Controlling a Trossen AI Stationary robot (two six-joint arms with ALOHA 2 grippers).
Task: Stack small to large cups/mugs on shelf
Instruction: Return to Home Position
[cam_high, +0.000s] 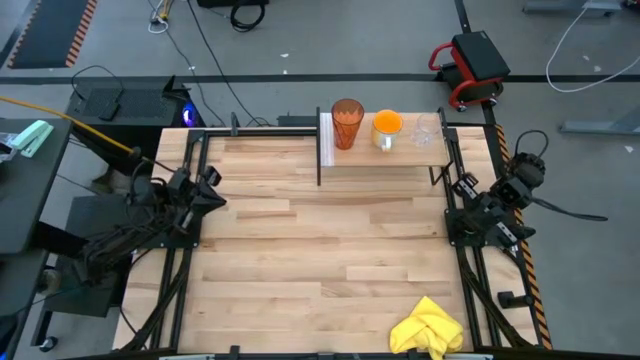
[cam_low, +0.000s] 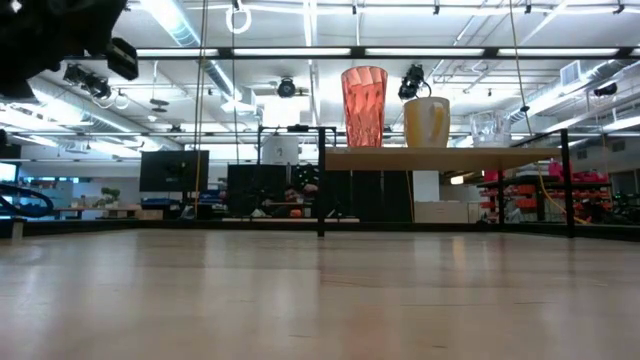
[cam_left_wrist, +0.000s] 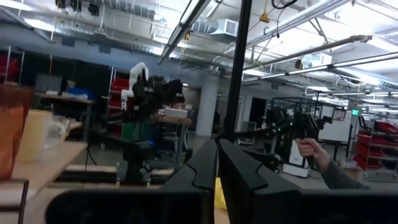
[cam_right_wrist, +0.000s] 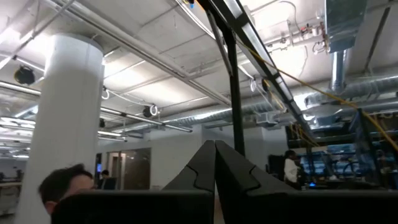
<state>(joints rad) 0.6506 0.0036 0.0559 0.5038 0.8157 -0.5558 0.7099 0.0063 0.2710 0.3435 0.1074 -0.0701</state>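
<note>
Three cups stand upright in a row on the shelf (cam_high: 400, 155) at the table's far edge. They are the tall dark-orange tumbler (cam_high: 347, 123) (cam_low: 364, 105), the shorter orange cup (cam_high: 387, 128) (cam_low: 427, 122) and the small clear glass (cam_high: 428, 130) (cam_low: 490, 128). Each rests on its base, apart from the others. My left gripper (cam_high: 212, 187) (cam_left_wrist: 217, 168) is shut and empty at the table's left edge. The left wrist view shows the tumbler (cam_left_wrist: 12, 130) and orange cup (cam_left_wrist: 37, 134) close by. My right gripper (cam_high: 462, 203) (cam_right_wrist: 215, 163) is shut and empty at the right edge.
A crumpled yellow cloth (cam_high: 430, 328) lies near the table's near right corner. Black frame posts (cam_high: 320, 150) stand around the shelf. The wood tabletop (cam_high: 320, 240) spreads between the arms. A person's hand (cam_left_wrist: 311, 149) and another person's head (cam_right_wrist: 62, 180) show in the room beyond.
</note>
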